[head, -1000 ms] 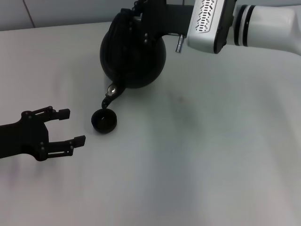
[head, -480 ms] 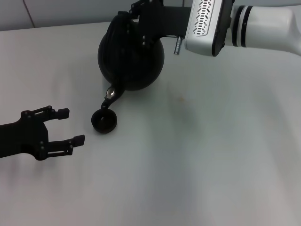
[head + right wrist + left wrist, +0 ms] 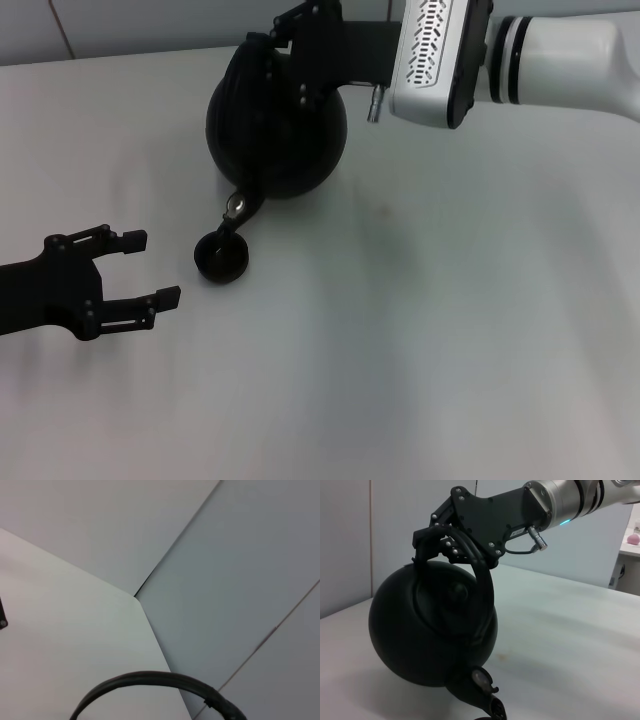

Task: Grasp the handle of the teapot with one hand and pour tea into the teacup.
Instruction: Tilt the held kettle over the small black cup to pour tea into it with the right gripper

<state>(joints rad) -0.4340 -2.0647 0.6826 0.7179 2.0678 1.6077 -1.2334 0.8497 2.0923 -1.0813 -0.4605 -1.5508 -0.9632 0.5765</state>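
On the pale, smooth matte table [image 3: 450, 330], which meets plain grey wall panels at its far edge, the largest thing is the teapot [image 3: 276, 130], a round matte-black kettle shape held up off the surface and tipped forward so its short stubby spout [image 3: 236, 208] points down toward the teacup [image 3: 222, 258]. The right gripper [image 3: 285, 40], black-fingered on a glossy white and black-banded arm, comes in from the far right and has its fingers clamped around the handle [image 3: 482, 575], a tall arched black loop seen in the left wrist view curving over the pot's top. The left gripper [image 3: 140, 268] rests low near the table's left side, its two blocky black fingers spread apart with nothing between them, just to the left of the cup and apart from it. The teacup, a tiny round dark bowl without a handle, sits on the table directly below the spout's tip, its rim near the spout's mouth.
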